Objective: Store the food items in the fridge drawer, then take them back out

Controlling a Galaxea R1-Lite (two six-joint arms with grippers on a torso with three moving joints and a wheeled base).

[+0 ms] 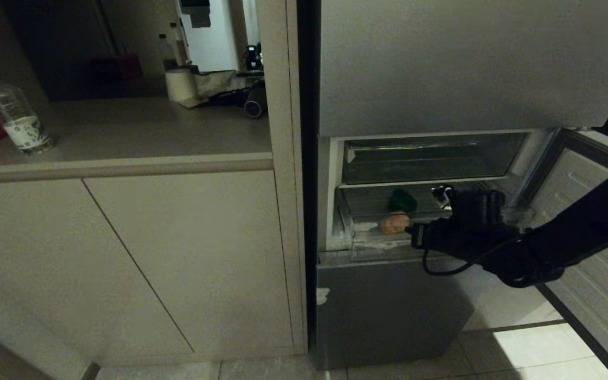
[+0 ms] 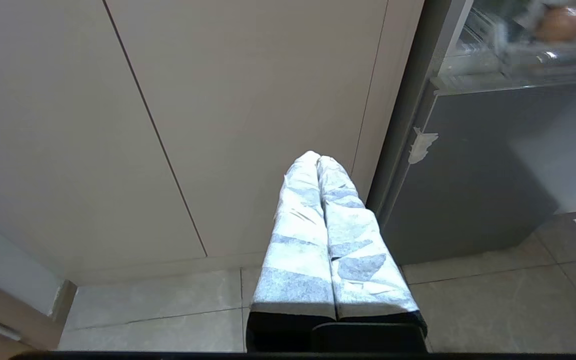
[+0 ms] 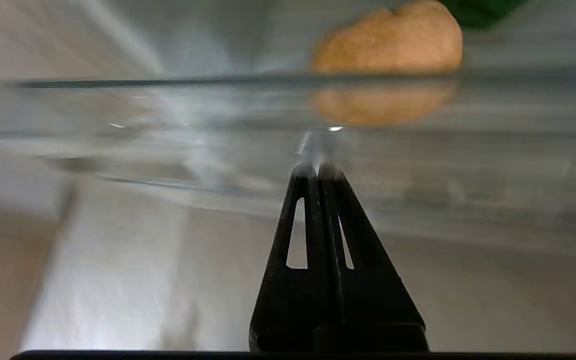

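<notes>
The fridge stands with its lower compartment open beside a run of pale cabinet doors [image 1: 188, 258]. Inside, the clear fridge drawer [image 1: 375, 237] sits partly pulled out above a grey steel lower panel [image 1: 388, 306], with another clear compartment [image 1: 425, 158] above it. In the drawer lie both food items: the tan-brown potato [image 1: 395, 222] towards the front, and the dark green bell pepper [image 1: 402, 200] just behind it.

The right end effector [image 3: 316, 170] reaches in from the right, at the drawer's front lip, just to the right of the potato in the head view. Its black fingers are pressed together with no gap, gripping nothing. In the right wrist view the tips point at the thick clear front lip, close to it; whether they touch it cannot be told. The potato shows above and beyond the lip, with its reflection in the plastic below it.

The left end effector [image 2: 318, 162] hangs low and apart from the fridge, in front of the cabinet doors above the tiled floor [image 2: 493, 310]. Its fabric-wrapped fingers are closed against each other, empty.

On the bench [image 1: 124, 137] to the left of the fridge stands a clear water bottle [image 1: 16, 116], and farther back a roll of paper [image 1: 180, 84].
</notes>
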